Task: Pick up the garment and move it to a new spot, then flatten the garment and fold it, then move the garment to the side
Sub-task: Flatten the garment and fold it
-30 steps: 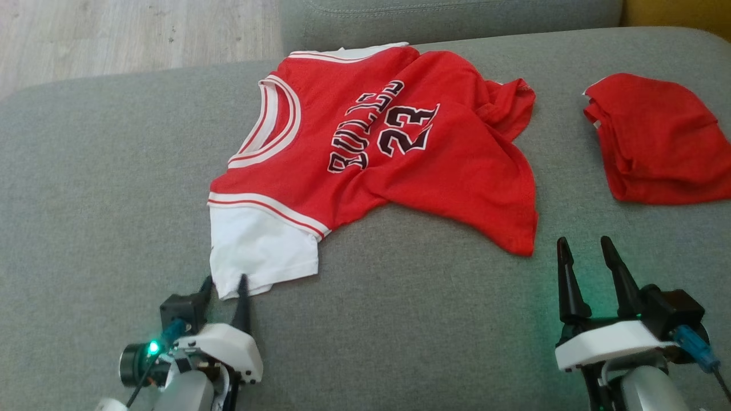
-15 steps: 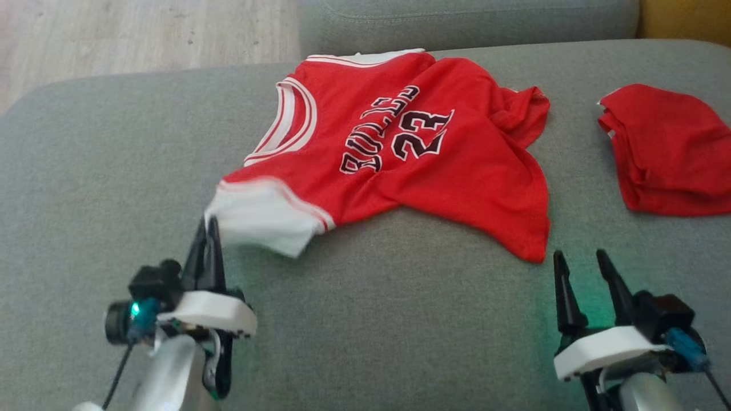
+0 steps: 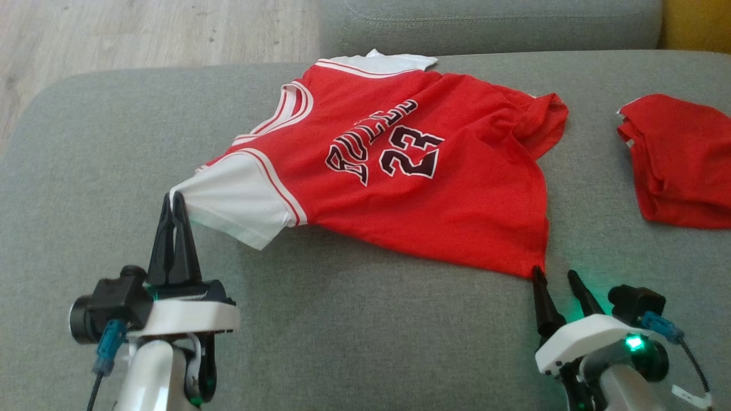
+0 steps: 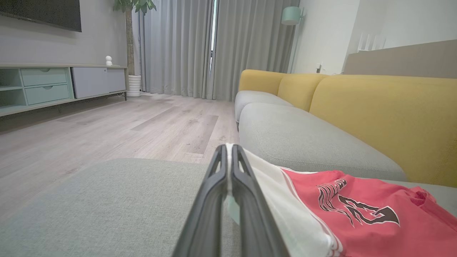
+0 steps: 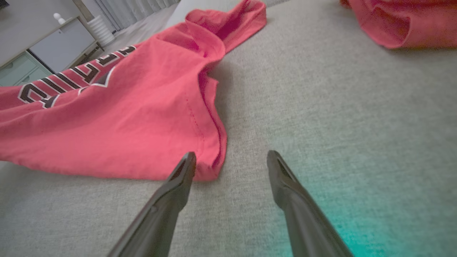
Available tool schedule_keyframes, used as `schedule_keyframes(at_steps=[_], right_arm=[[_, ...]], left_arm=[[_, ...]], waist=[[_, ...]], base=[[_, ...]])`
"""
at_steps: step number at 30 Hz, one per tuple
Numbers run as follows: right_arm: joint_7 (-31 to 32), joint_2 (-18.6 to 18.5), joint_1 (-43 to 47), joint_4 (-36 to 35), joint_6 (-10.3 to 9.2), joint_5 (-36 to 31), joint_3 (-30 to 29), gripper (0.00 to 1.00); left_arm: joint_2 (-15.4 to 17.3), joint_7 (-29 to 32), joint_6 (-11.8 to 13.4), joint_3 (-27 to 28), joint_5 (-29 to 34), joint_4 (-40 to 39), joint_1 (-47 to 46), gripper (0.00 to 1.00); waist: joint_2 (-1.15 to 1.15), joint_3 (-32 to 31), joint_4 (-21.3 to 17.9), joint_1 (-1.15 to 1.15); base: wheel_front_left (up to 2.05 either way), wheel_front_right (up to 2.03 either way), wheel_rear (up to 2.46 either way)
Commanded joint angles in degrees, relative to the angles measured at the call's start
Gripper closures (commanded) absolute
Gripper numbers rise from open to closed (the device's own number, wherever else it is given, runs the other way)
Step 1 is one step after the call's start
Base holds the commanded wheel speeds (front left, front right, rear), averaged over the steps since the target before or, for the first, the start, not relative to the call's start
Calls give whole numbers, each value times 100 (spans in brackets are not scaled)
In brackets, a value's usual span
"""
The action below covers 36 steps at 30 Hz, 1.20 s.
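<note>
Red jersey cloth makes up the garment (image 3: 422,182), which lies spread across the grey sofa cushion (image 3: 365,342) with its white sleeve (image 3: 234,200) lifted off the seat. The left tool (image 3: 175,198) is pinched tight on the edge of that sleeve; in the left wrist view a thin sliver of white fabric shows between the closed fingers. That bite looks shallow, so a hard pull could slip the sleeve free, or drag the garment into fresh wrinkles instead of flattening it.

The right tool (image 3: 554,274) is spread open with nothing in it, its tips just beside the near hem corner (image 5: 210,167). If it closes where it is, I judge it may catch only one layer, or pinch cushion fabric along with the hem. Uneven tension between the two arms could skew the body. A wide sweep might also disturb the folded red cloth (image 3: 679,165) lying apart on the right.

The jersey looks thin, limp and matte, with a stitched hem, white striped trim and black lettering (image 3: 382,148), and it is bunched at the far hem. The cushion is coarse-woven, soft and rounded at its edges.
</note>
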Motion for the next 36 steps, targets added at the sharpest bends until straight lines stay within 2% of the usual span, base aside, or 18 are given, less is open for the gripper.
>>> schedule_keyframes(at_steps=[1,14,15,16,17,21,26,31,36], right_arm=[[-55,-27,-217,-42,-5,65,179,0],[-229,-27,-749,1073,-5,735,1064,0],[-218,-27,-771,1114,-5,765,1147,3],[-215,-27,-791,1148,-5,795,1222,43],[-217,-27,-807,1175,-5,830,1287,99],[-324,-27,-877,1161,-5,917,1466,100],[-545,-27,-974,712,-5,731,1356,100],[-587,-27,-899,-204,-5,432,966,100],[-532,-45,-635,-1329,-5,-259,550,100]], left_arm=[[29,-54,29,181,60,-208,-76,100],[23,-54,-42,-19,22,-19,-33,100],[23,-54,-36,-22,17,-14,-30,100],[23,-54,-30,-23,13,-9,-25,100],[23,-54,-25,-23,9,-4,-17,100],[23,-54,-14,-14,-2,11,41,100],[23,-54,-14,78,-53,-113,147,100],[23,-54,-75,115,-154,-366,227,100],[23,-54,-162,216,-357,-747,286,100]], waist=[[0,5,15,0],[0,-9,84,0],[0,-16,80,0],[0,-27,75,0],[0,-38,70,0],[0,-108,35,0],[0,-254,-33,0],[0,-384,-73,0],[0,-502,-113,0]], base=[[0,0,0],[0,0,0],[0,0,0],[0,0,0],[0,0,0],[0,0,0],[0,0,0],[0,0,0],[0,0,0]])
